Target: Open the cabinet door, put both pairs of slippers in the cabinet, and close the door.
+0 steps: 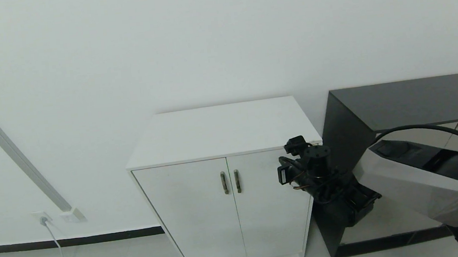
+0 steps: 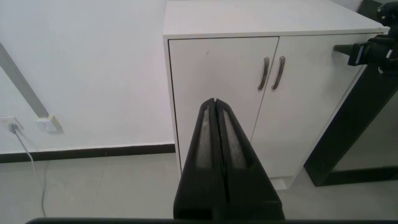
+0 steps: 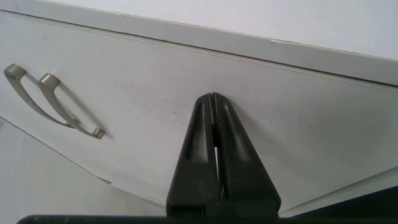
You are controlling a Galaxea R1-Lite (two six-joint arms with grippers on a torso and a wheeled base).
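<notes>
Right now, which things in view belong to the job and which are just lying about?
Job: white cabinet, doors closed; door handles; right gripper, shut, near the right door; left gripper, shut.
Lying about: dark table; wall socket; cable.

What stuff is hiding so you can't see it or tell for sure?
- Inside the cabinet: hidden by its two shut doors in every view.
- Whether the right tool touches the door: in the right wrist view its own tip covers that spot.
- The cabinet's right side: in the head view the right arm covers it.
- Black table: cut off by the head view's right edge.
</notes>
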